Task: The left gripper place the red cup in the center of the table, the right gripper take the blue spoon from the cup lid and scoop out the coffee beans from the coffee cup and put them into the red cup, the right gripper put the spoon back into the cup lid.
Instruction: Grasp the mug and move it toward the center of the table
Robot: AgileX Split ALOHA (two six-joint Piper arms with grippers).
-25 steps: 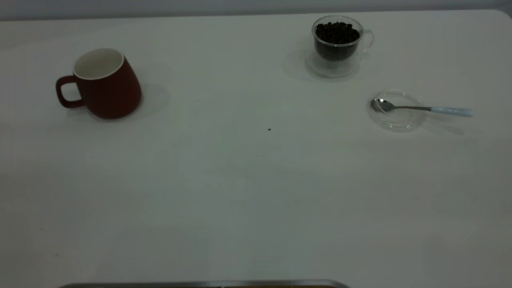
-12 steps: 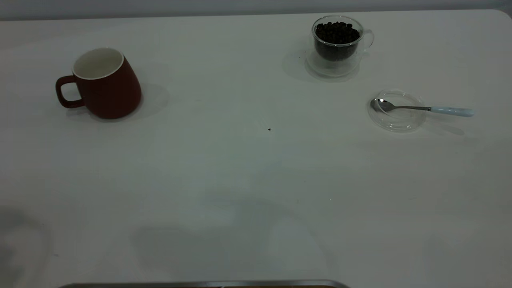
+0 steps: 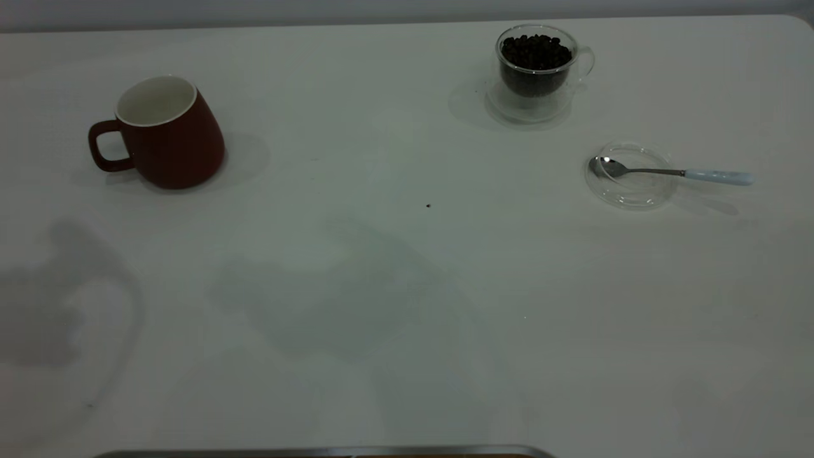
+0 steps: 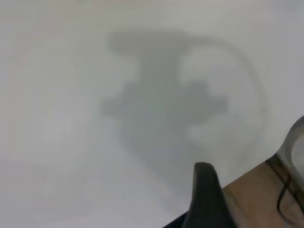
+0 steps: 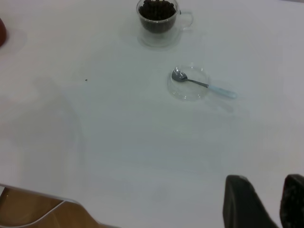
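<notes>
Red cup (image 3: 166,132) sits far left on the counter (image 3: 407,305), untouched (first step pending); left gripper (image 4: 205,192), open, must reach it. Right gripper (image 5: 266,199) waits, fingers apart.

The red cup (image 3: 166,132) stands at the table's (image 3: 407,356) left. The coffee cup (image 3: 537,69) holds coffee beans (image 3: 536,52); nearby, the blue spoon (image 3: 674,172) rests across the cup lid (image 3: 631,184).
</notes>
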